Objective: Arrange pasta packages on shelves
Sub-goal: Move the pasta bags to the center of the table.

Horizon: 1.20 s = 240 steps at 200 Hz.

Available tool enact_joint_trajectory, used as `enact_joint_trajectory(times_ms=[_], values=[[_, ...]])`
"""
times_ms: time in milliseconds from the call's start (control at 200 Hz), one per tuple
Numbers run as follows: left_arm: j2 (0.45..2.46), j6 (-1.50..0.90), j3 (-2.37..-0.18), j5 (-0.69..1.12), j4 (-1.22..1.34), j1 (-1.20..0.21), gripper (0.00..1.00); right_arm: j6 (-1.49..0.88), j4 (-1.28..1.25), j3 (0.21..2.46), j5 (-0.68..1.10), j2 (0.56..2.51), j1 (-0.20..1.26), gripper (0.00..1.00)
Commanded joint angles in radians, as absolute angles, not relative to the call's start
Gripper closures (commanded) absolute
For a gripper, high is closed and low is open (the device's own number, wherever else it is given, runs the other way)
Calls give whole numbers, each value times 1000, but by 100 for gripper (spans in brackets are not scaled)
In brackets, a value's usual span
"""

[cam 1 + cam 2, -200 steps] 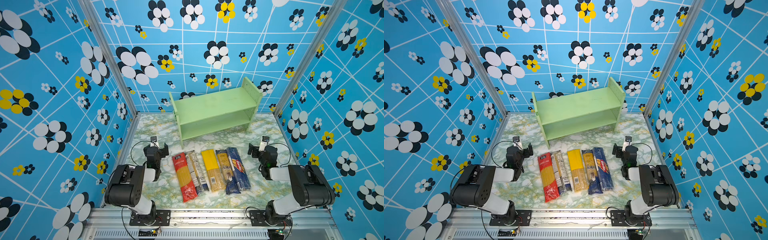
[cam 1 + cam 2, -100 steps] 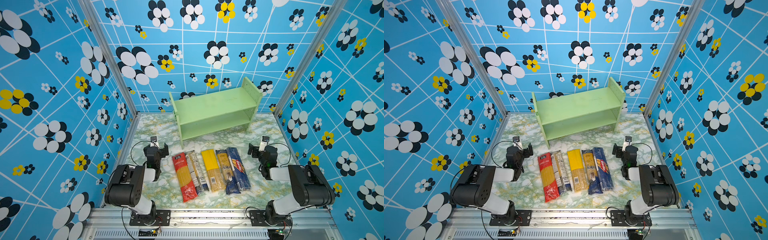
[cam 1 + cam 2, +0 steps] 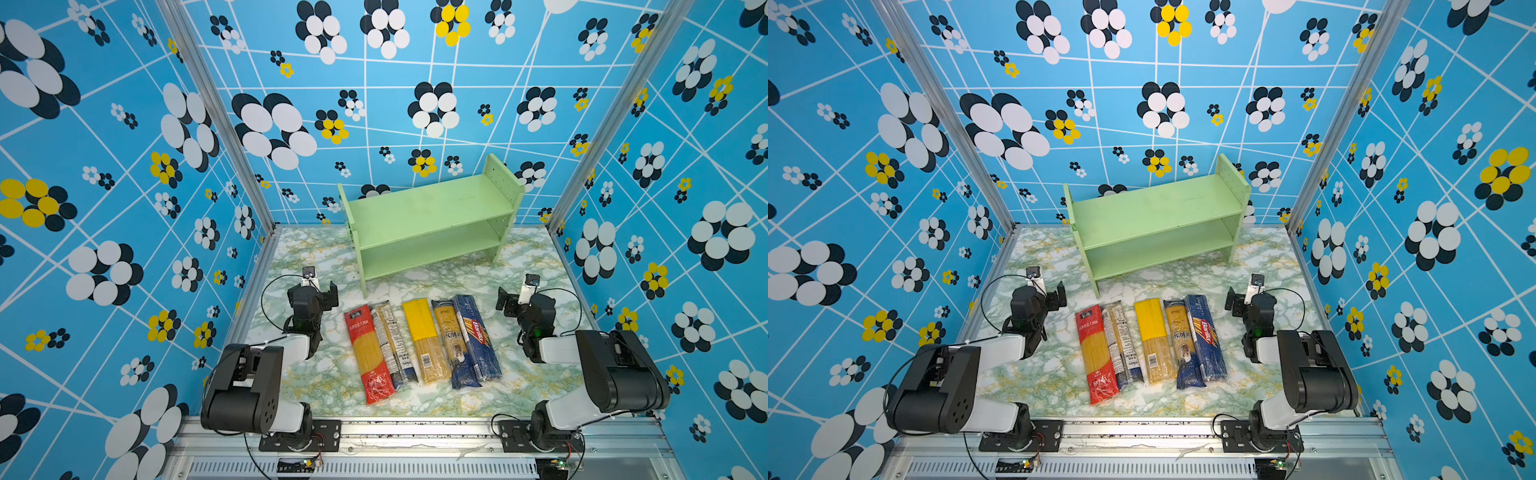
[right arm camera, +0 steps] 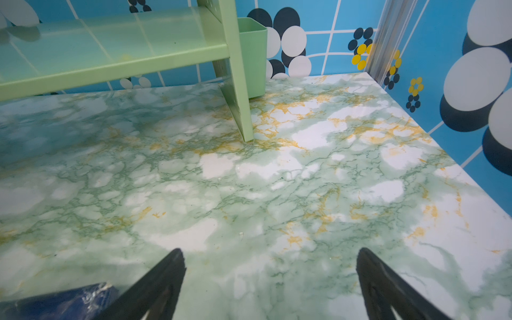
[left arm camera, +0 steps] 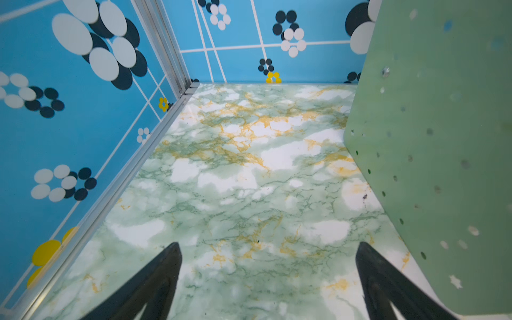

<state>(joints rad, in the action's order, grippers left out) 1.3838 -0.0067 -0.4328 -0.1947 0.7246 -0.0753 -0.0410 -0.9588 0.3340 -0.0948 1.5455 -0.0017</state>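
Five pasta packages lie side by side on the marble table in both top views: red [image 3: 368, 353], clear with a white label [image 3: 392, 343], yellow [image 3: 424, 338], brownish with a dark blue end [image 3: 451, 340], and dark blue Barilla [image 3: 476, 336]. Behind them stand the pale green shelves [image 3: 428, 220], both tiers bare. My left gripper [image 3: 312, 291] rests left of the row, open and empty, with its jaws wide over bare table [image 5: 267, 245]. My right gripper [image 3: 521, 297] sits right of the row, also open and empty [image 4: 269, 250]. A corner of the Barilla pack [image 4: 55, 302] shows beside it.
A small green square container [image 4: 255, 55] stands behind the shelves' right side panel. The left side panel [image 5: 443, 138] is close beside my left gripper. Blue patterned walls enclose three sides, with aluminium posts [image 3: 216, 112] in the back corners. A metal rail [image 3: 415, 432] runs along the front.
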Motion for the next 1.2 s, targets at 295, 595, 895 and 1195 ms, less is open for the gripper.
enact_joint_trajectory(times_ms=[295, 595, 895, 1195], values=[[1018, -134, -552, -143, 252, -138, 1, -61, -242, 614, 21, 1280, -6, 1], [835, -294, -571, -268, -74, -400, 1, -194, 41, 677, 313, 1120, 0, 1], [590, -545, -522, -331, -394, -590, 1, -318, 68, 612, 411, 1021, 224, 1], [475, -758, -474, -245, -500, -636, 1, -385, -75, 564, 541, 1133, 446, 1]])
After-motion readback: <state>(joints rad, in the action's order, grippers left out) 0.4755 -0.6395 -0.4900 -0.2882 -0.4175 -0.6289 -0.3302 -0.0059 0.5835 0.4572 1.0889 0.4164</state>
